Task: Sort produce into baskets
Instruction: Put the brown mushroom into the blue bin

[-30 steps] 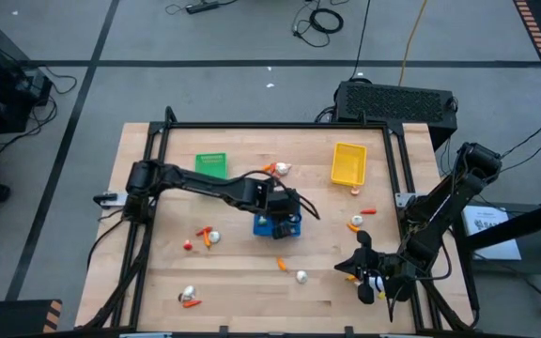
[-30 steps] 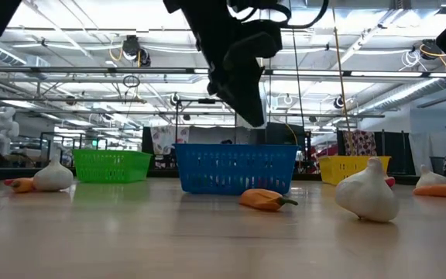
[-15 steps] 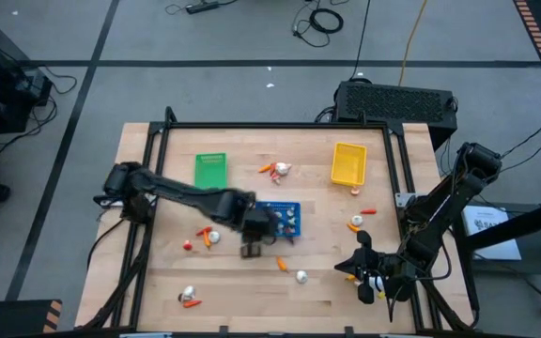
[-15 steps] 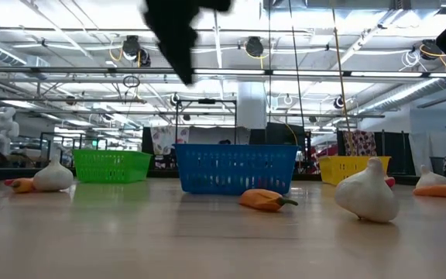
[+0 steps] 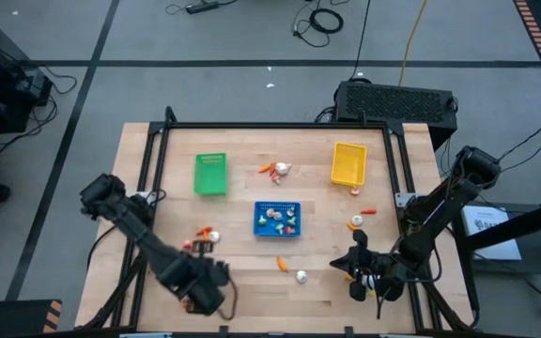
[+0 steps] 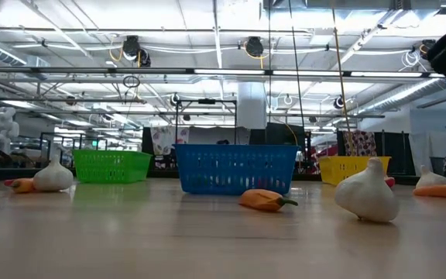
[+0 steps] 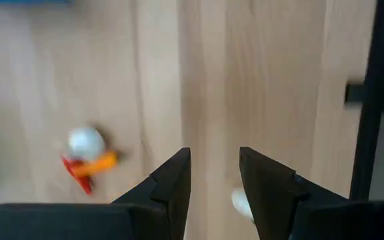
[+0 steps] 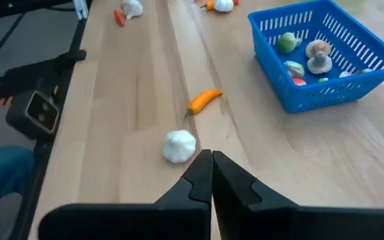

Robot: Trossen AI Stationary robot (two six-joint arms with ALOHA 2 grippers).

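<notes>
Left tool (image 5: 198, 293) over tabletop's (image 5: 242, 286) near edge, jaws parted, empty; right tool (image 5: 355, 272) closed, empty, near right corner. Blue basket (image 5: 277, 220) at centre holds produce; garlic bulb (image 5: 301, 276) loose nearby

a robotics lab or industrial hall: ceiling trusses (image 6: 207, 74) with strip lights overhead, a taped grey floor (image 5: 205, 38) with loose cables (image 5: 325, 19), a framed wooden bench (image 5: 242, 272).
</notes>
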